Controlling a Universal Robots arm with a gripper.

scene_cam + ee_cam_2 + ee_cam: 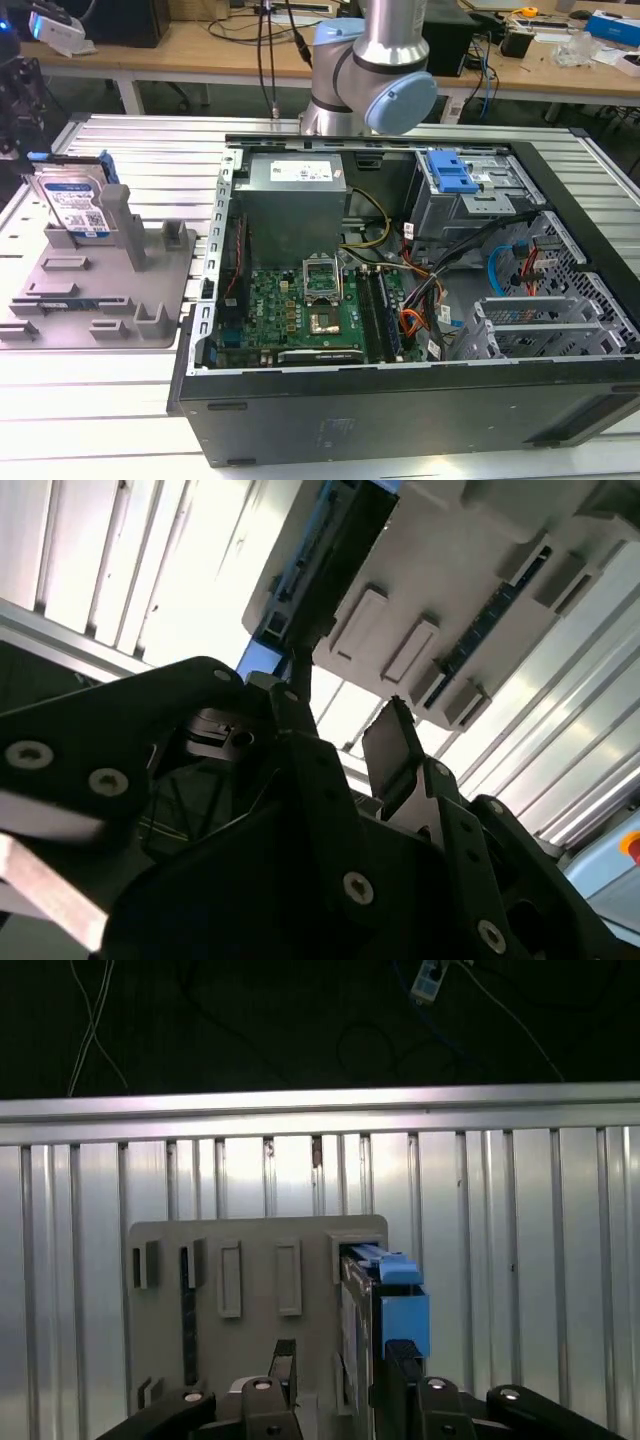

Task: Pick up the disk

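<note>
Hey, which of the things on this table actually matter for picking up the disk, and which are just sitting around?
For the job:
- disk, standing upright in the grey fixture
- tool, open, close to the disk

Just lying about:
- open computer
- its blue latch
- benches behind

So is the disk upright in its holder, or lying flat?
Upright: the disk stands on edge in the grey holder, its label face showing. In the first wrist view only its thin edge shows.
</note>
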